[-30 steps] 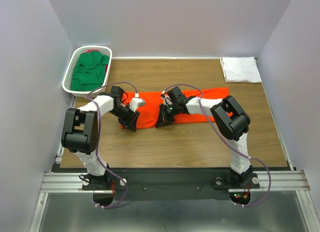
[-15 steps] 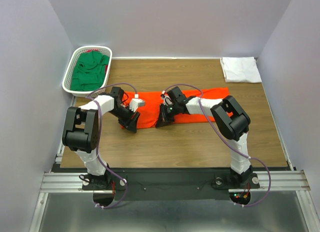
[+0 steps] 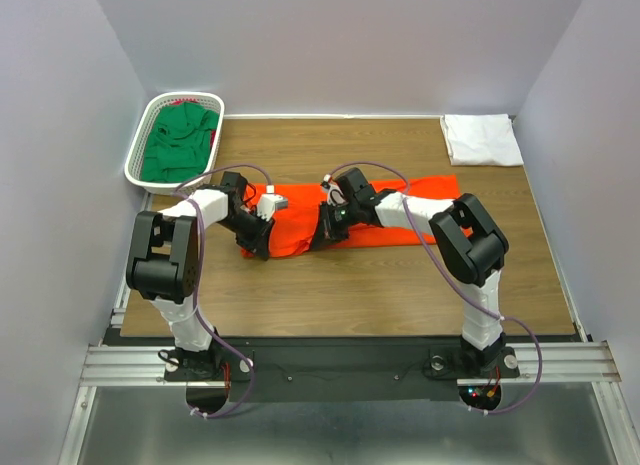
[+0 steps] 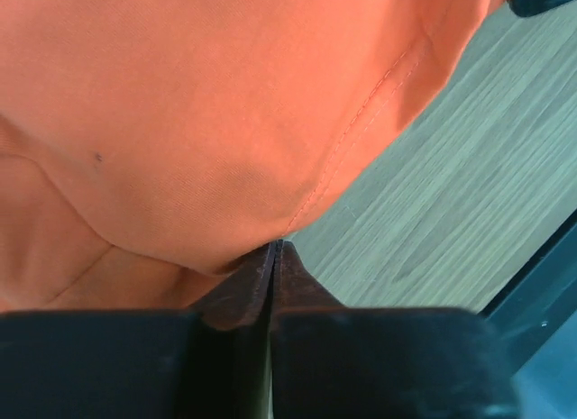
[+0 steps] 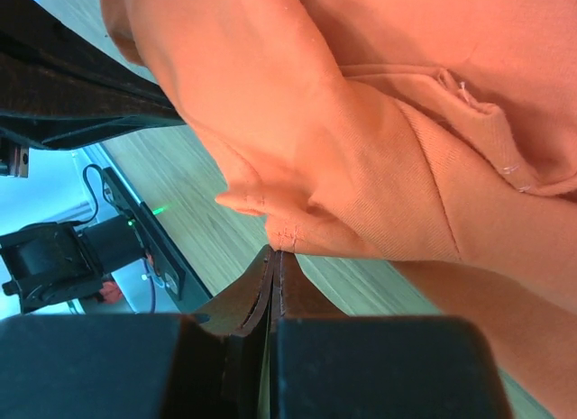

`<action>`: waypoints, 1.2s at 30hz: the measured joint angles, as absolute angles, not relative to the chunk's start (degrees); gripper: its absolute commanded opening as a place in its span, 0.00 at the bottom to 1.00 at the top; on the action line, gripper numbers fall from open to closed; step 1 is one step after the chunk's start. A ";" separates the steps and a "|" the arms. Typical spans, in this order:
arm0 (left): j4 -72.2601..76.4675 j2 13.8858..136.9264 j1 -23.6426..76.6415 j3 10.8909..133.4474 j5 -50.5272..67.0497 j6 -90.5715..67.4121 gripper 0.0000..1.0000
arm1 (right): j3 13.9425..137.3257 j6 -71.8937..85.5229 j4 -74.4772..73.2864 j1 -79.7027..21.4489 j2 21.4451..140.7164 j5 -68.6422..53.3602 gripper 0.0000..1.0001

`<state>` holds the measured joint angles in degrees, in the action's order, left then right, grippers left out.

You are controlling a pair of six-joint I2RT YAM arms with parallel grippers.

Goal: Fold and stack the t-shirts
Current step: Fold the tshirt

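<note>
A: Where's the orange-red t-shirt (image 3: 385,223)?
B: Mid table (image 3: 350,285), a long strip running toward the right edge. Its left end is bunched between the two arms.
A: Jaws?
B: Left gripper (image 3: 257,241): in its wrist view the jaws are pressed together with the shirt's stitched hem (image 4: 352,158) going in at the tips, so clenched on the orange cloth. Right gripper (image 3: 322,235): same, jaws closed tight with a seamed corner of that shirt pinched at the tips (image 5: 273,255).
A: Both on the near edge?
B: Looks so. Left one at the strip's left end, right one a bit further along.
A: Handling?
B: Soft, light, limp, with no stiffness at all. It'll sag and wrinkle between the two grips, and thin cloth can slide out of a shallow pinch. The hem is the better hold because it's thicker and double stitched. I'd guess both grips need to move together or the fold goes crooked.
A: Others?
B: White t-shirt (image 3: 482,139) is folded at the far right corner. Green t-shirt (image 3: 180,147) is crumpled in the basket (image 3: 135,173) at the far left corner, unfolded.
A: Progress?
B: I'd say one done, one mid-fold, one untouched.
</note>
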<state>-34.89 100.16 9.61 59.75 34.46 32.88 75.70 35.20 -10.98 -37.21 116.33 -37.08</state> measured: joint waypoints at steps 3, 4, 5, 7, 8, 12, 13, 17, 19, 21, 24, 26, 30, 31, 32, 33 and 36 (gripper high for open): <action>-34.98 100.09 9.63 60.03 34.54 32.71 0.00 | 75.70 35.20 -10.83 -36.97 116.22 -37.15 0.01; -34.98 100.03 9.63 60.14 34.63 32.67 0.00 | 75.70 35.20 -10.83 -36.73 116.22 -37.28 0.01; -35.03 99.81 9.63 60.31 34.83 32.69 0.00 | 75.70 35.20 -10.83 -36.69 116.16 -37.34 0.01; -35.48 99.26 9.63 60.84 35.03 32.69 0.00 | 75.70 35.24 -10.83 -36.34 115.94 -37.54 0.01; -35.70 98.76 9.63 61.30 35.29 32.69 0.00 | 75.70 35.40 -10.76 -36.03 115.77 -37.74 0.01; -36.27 97.32 9.61 63.40 36.01 32.67 0.19 | 75.83 35.86 -9.80 -34.79 115.09 -38.26 0.01; -36.47 97.06 9.63 64.20 36.18 32.73 0.27 | 76.05 35.92 -9.80 -34.63 115.09 -38.35 0.01; -36.67 96.29 9.61 64.86 36.95 33.76 0.46 | 77.73 36.67 -9.28 -33.54 115.09 -38.68 0.01; -36.60 95.48 9.63 64.60 37.08 33.85 0.52 | 78.52 37.21 -8.47 -32.95 115.09 -38.83 0.01; -36.53 94.19 9.61 64.38 37.39 34.02 0.62 | 79.31 37.80 -8.01 -32.40 115.09 -38.87 0.00; -35.68 91.74 9.61 64.36 37.78 34.33 0.68 | 80.38 38.65 -7.05 -31.42 115.09 -39.05 0.01; -35.11 90.65 9.63 64.38 37.89 34.50 0.68 | 80.95 38.92 -6.55 -30.74 115.09 -39.05 0.01; -34.04 90.67 10.04 64.88 37.32 34.54 0.73 | 81.28 39.55 -5.45 -29.95 115.11 -39.03 0.01; -33.78 90.85 10.33 65.10 37.15 34.61 0.73 | 81.28 39.75 -5.43 -29.87 115.11 -39.03 0.01; -33.28 91.02 10.87 65.36 36.77 34.46 0.73 | 81.28 39.99 -5.41 -29.80 115.20 -39.05 0.01; -32.67 91.07 11.42 65.49 36.40 34.35 0.73 | 81.28 40.23 -5.28 -29.71 115.31 -39.05 0.01; -30.41 91.09 13.98 65.76 34.83 33.71 0.73 | 81.28 40.86 -4.49 -29.39 115.98 -39.03 0.01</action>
